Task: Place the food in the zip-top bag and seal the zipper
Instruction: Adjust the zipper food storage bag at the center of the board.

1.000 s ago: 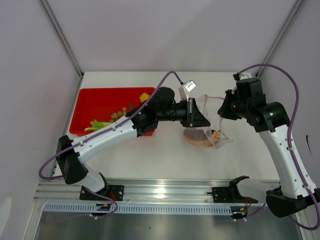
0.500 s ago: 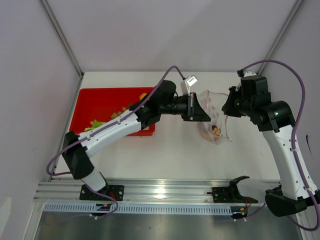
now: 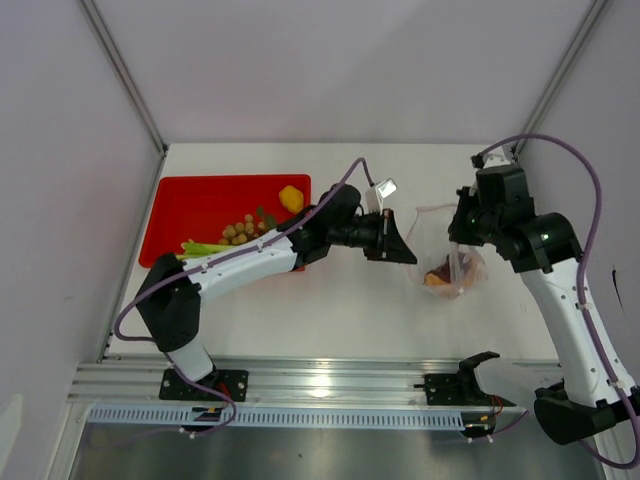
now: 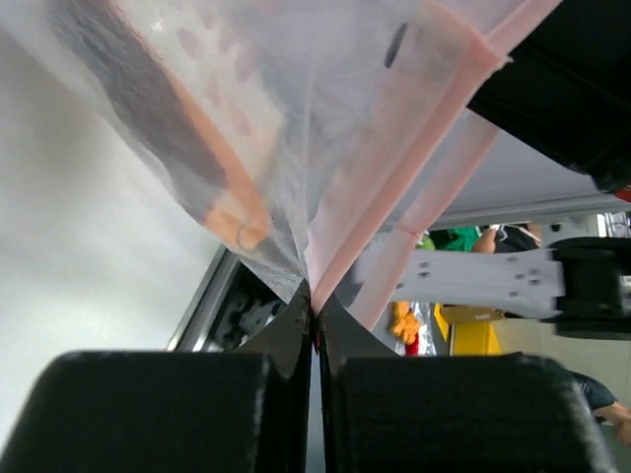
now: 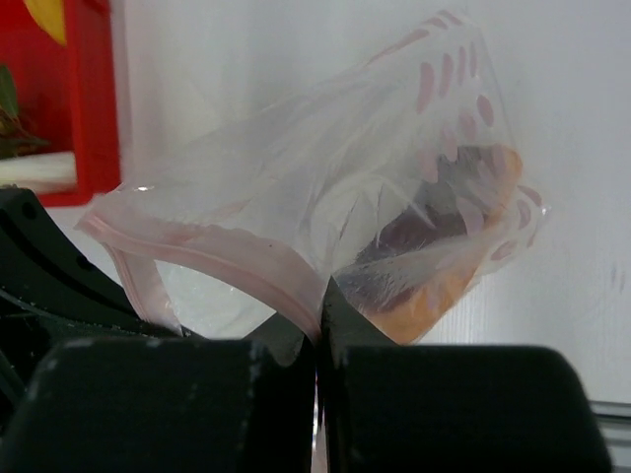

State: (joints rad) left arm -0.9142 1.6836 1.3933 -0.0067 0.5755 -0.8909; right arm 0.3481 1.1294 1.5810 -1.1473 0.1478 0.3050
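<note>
The zip-top bag (image 3: pixel 452 268) hangs off the table between both grippers, its mouth held apart. My left gripper (image 3: pixel 403 248) (image 4: pixel 314 310) is shut on one side of the mouth, on the pink zipper (image 4: pixel 414 158). My right gripper (image 3: pixel 461 236) (image 5: pixel 319 325) is shut on the opposite rim, with the zipper (image 5: pixel 227 258) curving away from it. Inside the bag (image 5: pixel 345 177) lie the purple-brown sweet potato (image 5: pixel 434 232) and an orange piece (image 5: pixel 424 305). More food is in the red tray (image 3: pixel 190 205): yellow fruit (image 3: pixel 291 198), tan berries (image 3: pixel 238 230), green stalks (image 3: pixel 200 247).
The red tray sits at the back left of the white table, just behind my left forearm (image 3: pixel 250 265). A metal rail (image 3: pixel 320 385) runs along the near edge. Purple cables loop above both arms.
The bag still hangs. The sweet potato is still down inside. My left gripper has shifted down.
</note>
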